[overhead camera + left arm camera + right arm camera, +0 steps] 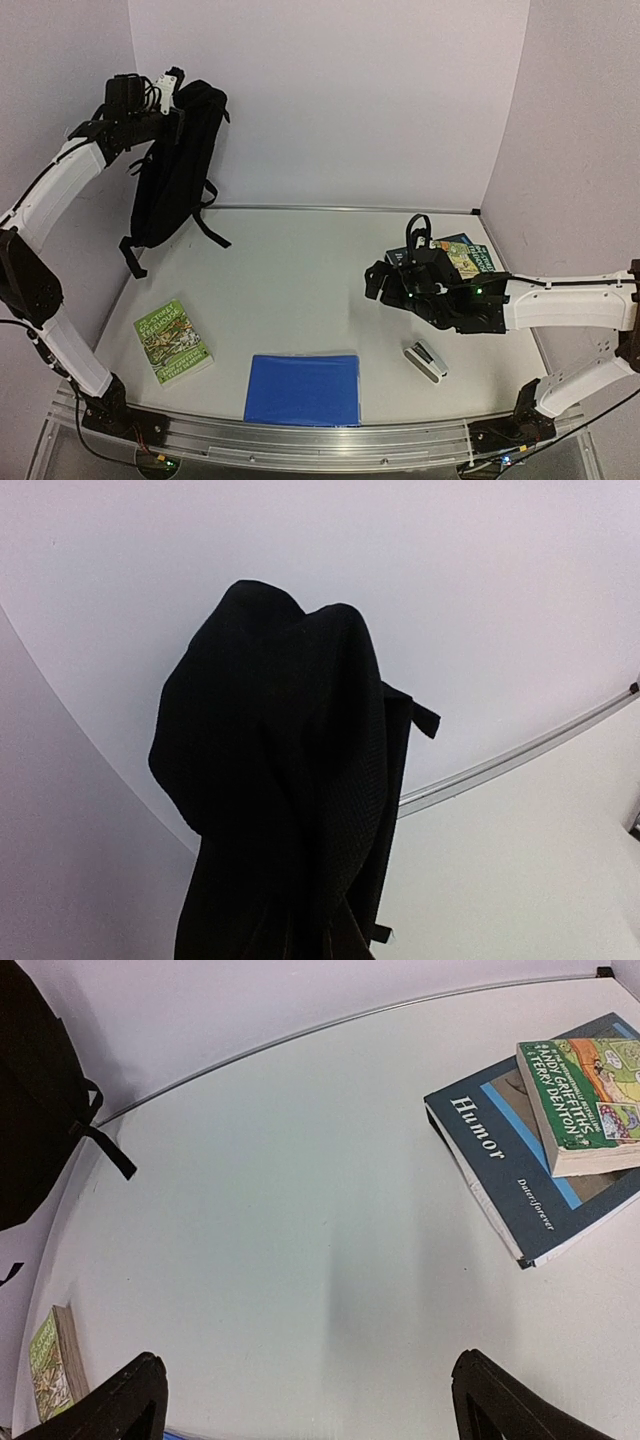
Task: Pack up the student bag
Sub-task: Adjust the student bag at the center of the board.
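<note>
Over at ten o'clock the left gripper, fingers pressed together on the top of the student bag, holds it hanging upright above the table, while the right gripper hovers mid-table, fingers spread wide and empty, with stacked books at its two o'clock.

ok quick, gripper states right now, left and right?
Left gripper: jaws shut on the student bag, gripped at its top so it hangs.
Right gripper: jaws open, holding nothing.
</note>
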Controlling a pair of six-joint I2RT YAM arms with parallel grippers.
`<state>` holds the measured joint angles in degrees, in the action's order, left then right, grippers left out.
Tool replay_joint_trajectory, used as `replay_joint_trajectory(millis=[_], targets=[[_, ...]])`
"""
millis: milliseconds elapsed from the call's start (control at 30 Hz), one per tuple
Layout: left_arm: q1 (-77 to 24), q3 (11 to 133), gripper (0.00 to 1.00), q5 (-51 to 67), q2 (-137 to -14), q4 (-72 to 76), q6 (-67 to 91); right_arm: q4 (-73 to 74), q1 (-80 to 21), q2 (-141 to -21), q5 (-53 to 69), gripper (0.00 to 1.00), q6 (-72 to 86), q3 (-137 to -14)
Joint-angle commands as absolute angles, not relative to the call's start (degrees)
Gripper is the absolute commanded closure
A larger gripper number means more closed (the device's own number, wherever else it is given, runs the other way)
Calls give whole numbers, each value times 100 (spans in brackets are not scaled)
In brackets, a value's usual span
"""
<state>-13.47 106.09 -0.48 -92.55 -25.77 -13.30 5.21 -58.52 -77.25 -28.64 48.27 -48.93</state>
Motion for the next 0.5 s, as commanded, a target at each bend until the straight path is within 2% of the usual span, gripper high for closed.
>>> replay_joint_trajectory(millis=[0,200,467], targets=[[-1646,9923,100,432,-8904,-1562,-1569,387,-5843,-7653,-2911,2,4904,-4886],[-2099,8903,100,193,-9166,-1119,-1385,387,-5843,-7623,-2905,2,4908,-4881],[-2828,8230,100,1173,-9362,-740,145,386,-5841,-7572,-3062,2,5030,-4808]])
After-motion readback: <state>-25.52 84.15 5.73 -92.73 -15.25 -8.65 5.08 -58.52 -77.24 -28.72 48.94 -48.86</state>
